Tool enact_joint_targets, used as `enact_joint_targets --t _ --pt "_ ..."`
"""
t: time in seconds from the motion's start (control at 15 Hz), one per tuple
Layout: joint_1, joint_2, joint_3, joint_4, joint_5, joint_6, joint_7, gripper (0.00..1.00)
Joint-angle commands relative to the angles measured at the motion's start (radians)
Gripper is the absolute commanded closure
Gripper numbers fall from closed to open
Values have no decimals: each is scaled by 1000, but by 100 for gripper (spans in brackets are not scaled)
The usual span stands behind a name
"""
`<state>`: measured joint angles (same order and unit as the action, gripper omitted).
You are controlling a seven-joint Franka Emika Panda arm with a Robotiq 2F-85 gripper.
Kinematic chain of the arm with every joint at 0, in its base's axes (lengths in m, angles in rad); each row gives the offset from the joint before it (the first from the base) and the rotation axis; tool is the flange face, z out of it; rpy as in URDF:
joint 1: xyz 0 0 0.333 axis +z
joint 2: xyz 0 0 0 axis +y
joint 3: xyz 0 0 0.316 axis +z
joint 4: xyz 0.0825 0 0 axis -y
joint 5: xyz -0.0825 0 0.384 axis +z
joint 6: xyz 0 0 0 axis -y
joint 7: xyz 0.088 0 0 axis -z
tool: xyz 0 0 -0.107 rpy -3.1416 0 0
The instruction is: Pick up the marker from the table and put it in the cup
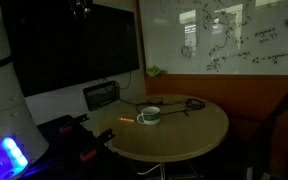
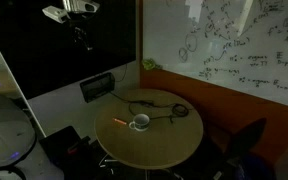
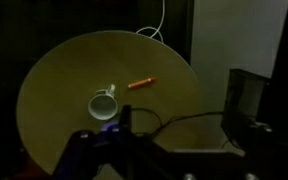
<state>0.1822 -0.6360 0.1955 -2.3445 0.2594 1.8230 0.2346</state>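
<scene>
While whiteboard looms behind, tan table bears marker beside cup

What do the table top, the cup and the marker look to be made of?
The table: a smooth, tan, matte top, probably wood or wood-look laminate; no grain shows in this dim light. The cup: whitish and smooth-looking, perhaps ceramic, though plastic is possible. The marker: an even orange-red colour, likely plastic, but too small to be sure.
</scene>
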Motion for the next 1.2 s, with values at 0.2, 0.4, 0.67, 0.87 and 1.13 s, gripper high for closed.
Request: enact_joint_targets --t 0.2,0.4,0.67,0.87,1.13 --pt "-12 -1 9 2 6 -3 -5 0" --pt "-27 -9 30 -15 1 39 44 0" --pt "-74 31 140 -126 -5 306 275 0" --pt "-108 138 237 -230 -36 540 463 0" --pt "-209 338 339 -293 -196 777 777 0"
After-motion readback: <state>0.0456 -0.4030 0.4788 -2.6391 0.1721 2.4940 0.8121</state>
